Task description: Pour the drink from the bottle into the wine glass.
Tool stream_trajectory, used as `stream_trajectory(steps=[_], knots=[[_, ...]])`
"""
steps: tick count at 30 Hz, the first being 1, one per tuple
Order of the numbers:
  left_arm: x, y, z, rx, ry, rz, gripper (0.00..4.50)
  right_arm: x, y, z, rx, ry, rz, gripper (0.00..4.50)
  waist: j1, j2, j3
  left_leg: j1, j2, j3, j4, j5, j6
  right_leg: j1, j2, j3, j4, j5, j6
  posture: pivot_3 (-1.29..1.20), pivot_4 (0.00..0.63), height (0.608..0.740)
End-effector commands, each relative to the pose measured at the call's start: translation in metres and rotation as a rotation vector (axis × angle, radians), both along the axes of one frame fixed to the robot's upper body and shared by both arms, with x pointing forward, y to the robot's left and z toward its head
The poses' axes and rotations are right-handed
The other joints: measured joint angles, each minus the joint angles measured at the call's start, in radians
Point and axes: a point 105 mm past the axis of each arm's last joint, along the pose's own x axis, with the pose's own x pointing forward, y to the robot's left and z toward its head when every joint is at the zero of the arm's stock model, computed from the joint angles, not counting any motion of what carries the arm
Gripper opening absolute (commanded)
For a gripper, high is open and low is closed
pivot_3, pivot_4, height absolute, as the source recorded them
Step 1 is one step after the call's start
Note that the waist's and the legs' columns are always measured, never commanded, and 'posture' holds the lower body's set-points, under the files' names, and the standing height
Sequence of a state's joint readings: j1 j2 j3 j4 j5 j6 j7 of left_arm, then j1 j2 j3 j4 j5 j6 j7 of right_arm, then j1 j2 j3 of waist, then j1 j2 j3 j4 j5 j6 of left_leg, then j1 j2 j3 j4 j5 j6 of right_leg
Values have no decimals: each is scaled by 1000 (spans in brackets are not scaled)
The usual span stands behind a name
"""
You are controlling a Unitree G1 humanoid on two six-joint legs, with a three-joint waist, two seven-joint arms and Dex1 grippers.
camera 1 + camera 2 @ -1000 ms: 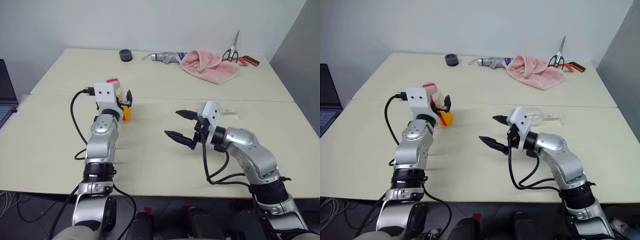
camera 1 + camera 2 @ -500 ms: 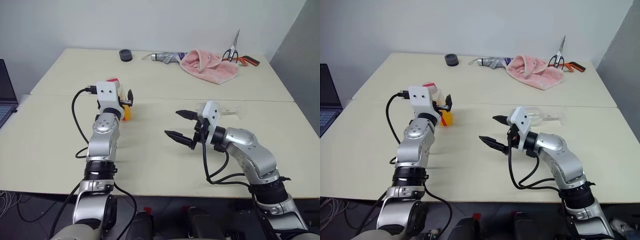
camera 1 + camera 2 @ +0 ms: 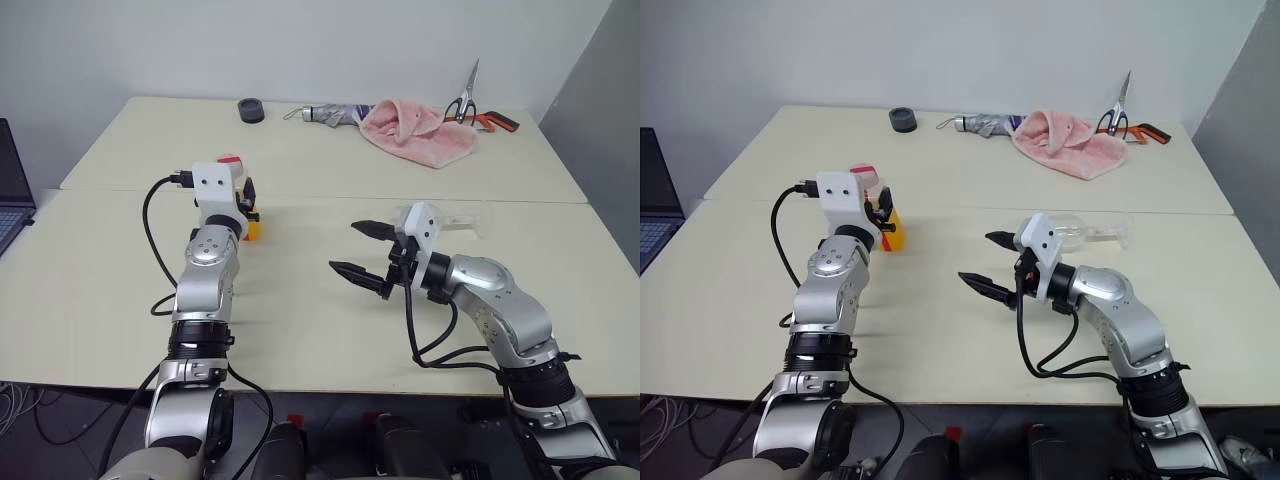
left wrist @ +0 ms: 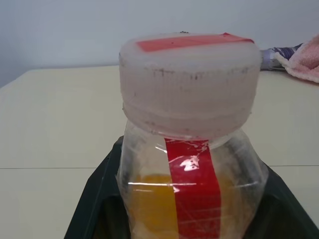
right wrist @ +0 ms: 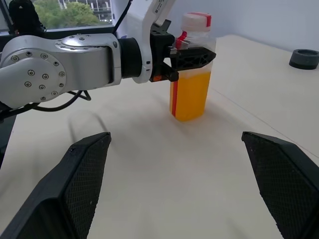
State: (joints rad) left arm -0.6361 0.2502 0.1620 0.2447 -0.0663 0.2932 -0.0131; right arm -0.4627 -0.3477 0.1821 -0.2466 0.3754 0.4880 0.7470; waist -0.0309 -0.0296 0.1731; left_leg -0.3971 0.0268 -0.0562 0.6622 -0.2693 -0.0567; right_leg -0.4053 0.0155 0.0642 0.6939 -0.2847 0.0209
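The bottle (image 5: 192,84) stands upright on the table, its lower half holding the orange drink (image 3: 891,234), a red stripe down its side and a red-and-white cap on top. My left gripper (image 3: 247,203) is shut on the bottle just above the drink line, its black fingers (image 4: 99,199) pressing both sides. The wine glass (image 3: 1090,232) lies on its side on the table right behind my right arm. My right gripper (image 3: 347,247) stands open in mid-table, pointing toward the bottle with nothing between its fingers.
Along the table's far edge lie a pink towel (image 3: 418,130), scissors (image 3: 470,100), a folded umbrella (image 3: 330,113) and a black roll (image 3: 251,110). A laptop (image 3: 10,190) sits at the left edge. A seam (image 3: 520,202) runs across the table.
The left gripper's fingers have shut on the bottle; earlier they stood open either side of it. Neither arm has moved, and the right gripper stays open.
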Motion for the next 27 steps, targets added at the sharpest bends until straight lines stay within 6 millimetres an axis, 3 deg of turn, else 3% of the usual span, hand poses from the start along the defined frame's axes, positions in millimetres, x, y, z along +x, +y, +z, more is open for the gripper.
stream_trajectory(steps=[1,8,13,20,24,27], knots=[[-3,-1,17,29,-63,-3,1906,-1,2,16,27,-65,15,4500,0,0,0,0,0,0,0,0,0,0,0,0,0,0,0,0,150,740],[-9,-10,14,60,-64,-77,1906,0,0,20,31,-114,-3,4500,0,0,0,0,0,0,0,0,0,0,0,0,0,0,0,0,150,740],[-24,-42,16,42,-57,-327,1904,1,-11,28,66,-174,-49,4500,1,0,0,0,1,0,0,0,0,0,-1,0,0,0,0,0,150,740],[-34,-65,14,73,-43,-536,1904,-2,-38,17,-21,-206,-119,4500,5,0,0,-1,0,0,0,0,0,0,-2,0,-1,0,0,0,150,740],[-44,-90,9,104,-19,-731,1902,-14,-47,14,-41,-187,-108,4500,4,0,0,-1,0,0,0,0,0,0,-1,0,-1,0,0,0,150,740],[-56,-111,6,147,-8,-907,1901,-25,-52,24,-11,-159,-79,4500,4,0,0,-1,0,0,0,0,0,0,-1,0,-1,0,0,0,150,740]])
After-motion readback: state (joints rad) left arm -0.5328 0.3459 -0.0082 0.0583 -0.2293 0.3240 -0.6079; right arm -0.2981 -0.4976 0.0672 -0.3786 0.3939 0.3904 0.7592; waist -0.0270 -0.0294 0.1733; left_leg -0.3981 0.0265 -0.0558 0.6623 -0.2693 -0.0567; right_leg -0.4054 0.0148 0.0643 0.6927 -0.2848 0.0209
